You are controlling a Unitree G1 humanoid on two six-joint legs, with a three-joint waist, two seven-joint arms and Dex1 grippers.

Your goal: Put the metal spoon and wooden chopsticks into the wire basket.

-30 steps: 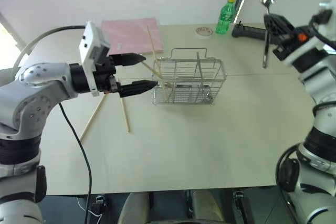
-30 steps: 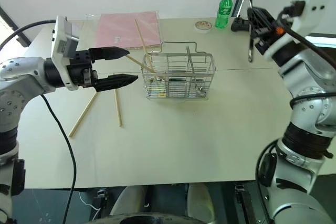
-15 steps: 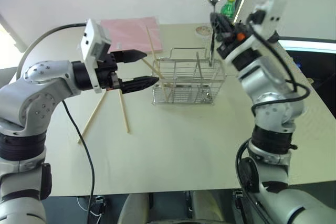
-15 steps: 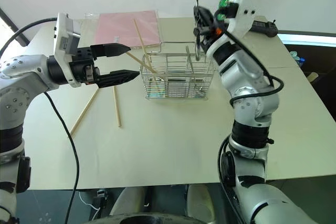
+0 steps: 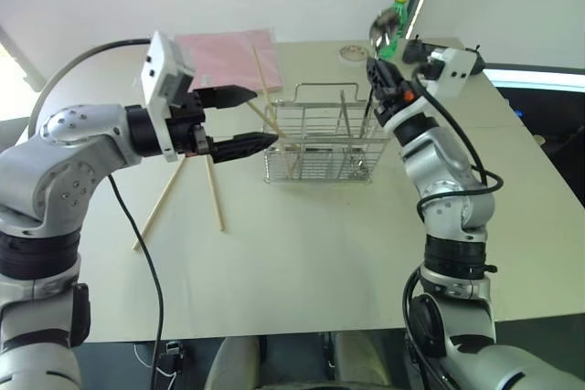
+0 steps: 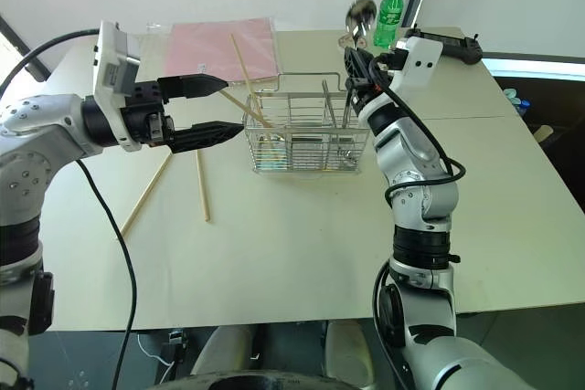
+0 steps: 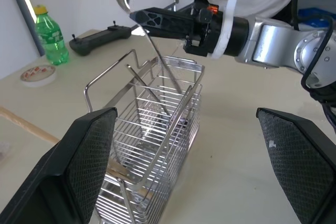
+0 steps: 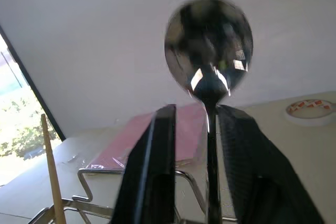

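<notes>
The wire basket point(image 5: 329, 143) stands mid-table. The metal spoon point(image 5: 382, 25) is upright, bowl up, its handle reaching down into the basket's right end. My right gripper point(image 5: 375, 66) is around the handle just above the basket rim. In the right wrist view its fingers point(image 8: 163, 145) stand slightly apart, with a gap beside the handle. My left gripper point(image 5: 263, 117) is open and empty at the basket's left end. Two wooden chopsticks lean out of the basket's left compartment, and two more wooden chopsticks point(image 5: 215, 194) lie on the table to its left.
A flat pink folder point(image 5: 224, 57) lies behind the basket on the left. A green bottle point(image 6: 390, 11), a tape roll point(image 5: 352, 54) and a black controller point(image 6: 448, 43) are at the table's far right edge.
My right arm swung in from the far right and came down, lowering the spoon's handle into the basket. Its fingers have parted around the handle. The left arm kept still.
</notes>
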